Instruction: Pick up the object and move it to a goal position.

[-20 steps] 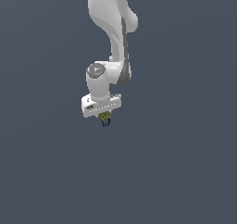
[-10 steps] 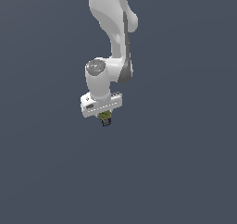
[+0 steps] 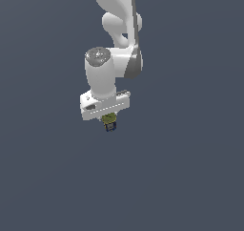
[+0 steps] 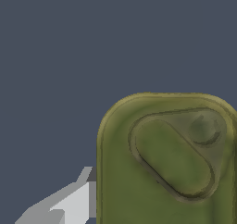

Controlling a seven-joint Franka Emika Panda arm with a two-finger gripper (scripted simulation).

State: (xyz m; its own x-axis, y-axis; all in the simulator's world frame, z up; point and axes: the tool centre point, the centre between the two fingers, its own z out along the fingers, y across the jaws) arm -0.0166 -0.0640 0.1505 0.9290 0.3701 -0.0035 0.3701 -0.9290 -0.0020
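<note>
- My claw [image 3: 109, 119] is clamped on the object [image 3: 110, 122], so the pick-up part looks done to me.
- The object sits right at the claw's tip and pokes out just below the white claw body. Olive-green part is up against the claw, dark blue-black part hangs under it.
- Its long axis looks about in line with the way the claw points, straight down in the exterior view. It's way narrower than the claw.
- In the wrist view the object [image 4: 166, 163] fills the lower right of the shot as a rounded olive-green face with an oval dent in it, with a bit of one pale finger [image 4: 69, 202] right beside it.
- Nothing but flat dark background around me in both views. I can't make out a tabletop edge, and no goal marker shows, so I can't say which way the goal lies from here.
- No containers anywhere in view, so nothing to report there.
- My guess: what's left is just carrying it without loosening the grip.
</note>
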